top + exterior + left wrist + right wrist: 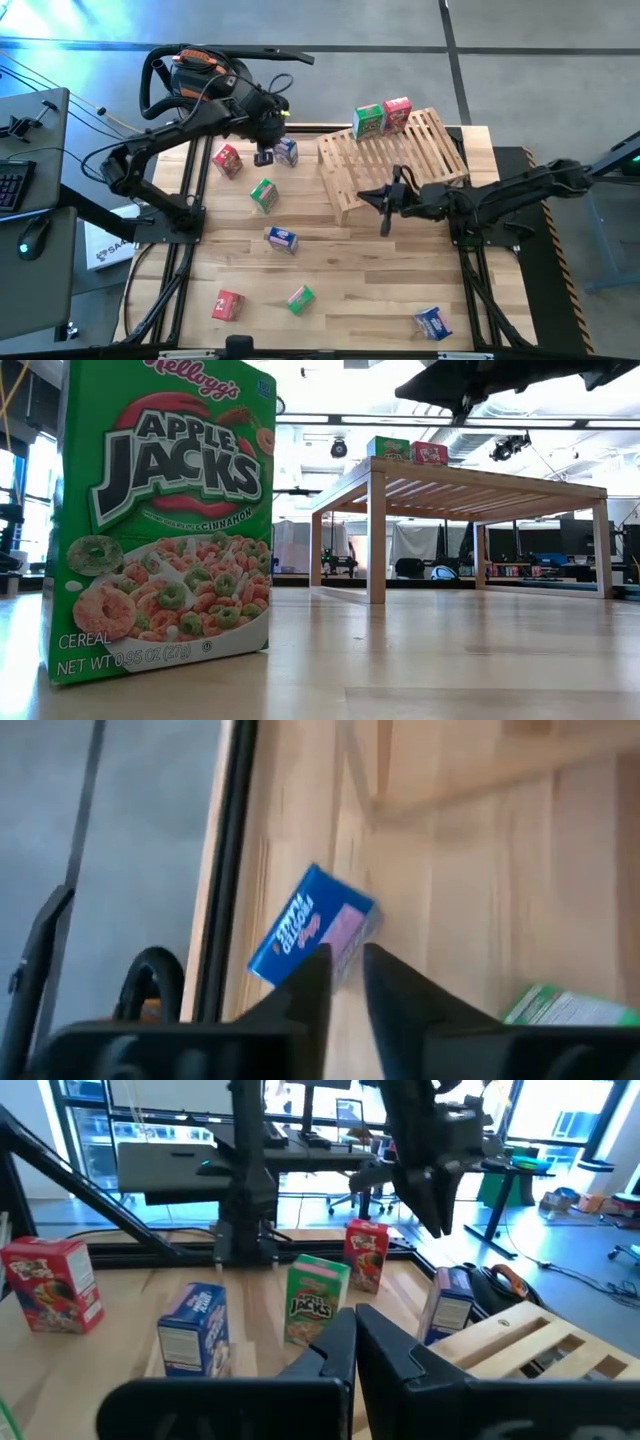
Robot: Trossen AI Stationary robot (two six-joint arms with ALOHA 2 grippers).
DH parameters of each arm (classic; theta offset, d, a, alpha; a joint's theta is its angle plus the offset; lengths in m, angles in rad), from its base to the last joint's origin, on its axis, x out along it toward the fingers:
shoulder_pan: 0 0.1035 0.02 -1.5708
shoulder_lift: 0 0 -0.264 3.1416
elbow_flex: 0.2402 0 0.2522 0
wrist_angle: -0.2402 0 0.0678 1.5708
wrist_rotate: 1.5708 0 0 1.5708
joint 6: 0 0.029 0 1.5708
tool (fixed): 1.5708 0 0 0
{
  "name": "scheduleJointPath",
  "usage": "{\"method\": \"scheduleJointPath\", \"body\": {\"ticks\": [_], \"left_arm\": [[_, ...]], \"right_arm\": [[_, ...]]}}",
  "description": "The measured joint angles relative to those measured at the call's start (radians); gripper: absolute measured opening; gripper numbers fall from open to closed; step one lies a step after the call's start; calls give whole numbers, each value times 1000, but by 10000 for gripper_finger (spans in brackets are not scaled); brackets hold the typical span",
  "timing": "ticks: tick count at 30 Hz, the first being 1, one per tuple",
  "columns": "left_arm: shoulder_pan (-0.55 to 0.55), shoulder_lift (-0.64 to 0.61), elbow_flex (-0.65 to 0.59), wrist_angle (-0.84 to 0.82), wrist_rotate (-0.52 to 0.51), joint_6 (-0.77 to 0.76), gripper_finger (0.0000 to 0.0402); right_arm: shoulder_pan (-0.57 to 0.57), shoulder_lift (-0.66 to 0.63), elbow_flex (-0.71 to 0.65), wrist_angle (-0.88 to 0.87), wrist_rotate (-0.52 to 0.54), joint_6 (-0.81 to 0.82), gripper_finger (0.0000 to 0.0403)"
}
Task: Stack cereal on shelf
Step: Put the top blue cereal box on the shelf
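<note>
Green Apple Jacks box (160, 520) looms nearest; on the shelf (400, 160) stand two boxes only, so I hover my left gripper (264, 155), jaws slightly parted, apparently empty, beside a blue box (287, 151), while my right gripper (385, 210) waits shut.

Cereal boxes scattered on the counter (360, 290)
Green box (368, 121) and red box (397, 113) stand on the shelf (420, 150); left claw (264, 156) beside a blue box (286, 151).
</note>
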Motion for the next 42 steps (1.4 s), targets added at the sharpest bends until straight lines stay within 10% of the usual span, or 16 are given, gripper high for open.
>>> {"method": "scheduleJointPath", "body": {"ticks": [13,42], "left_arm": [[-3,121,0,32,-58,41,239],[-20,201,1,54,-159,123,215]], "right_arm": [[29,0,0,-46,3,-4,0],[29,0,0,-76,-29,5,0]]}}
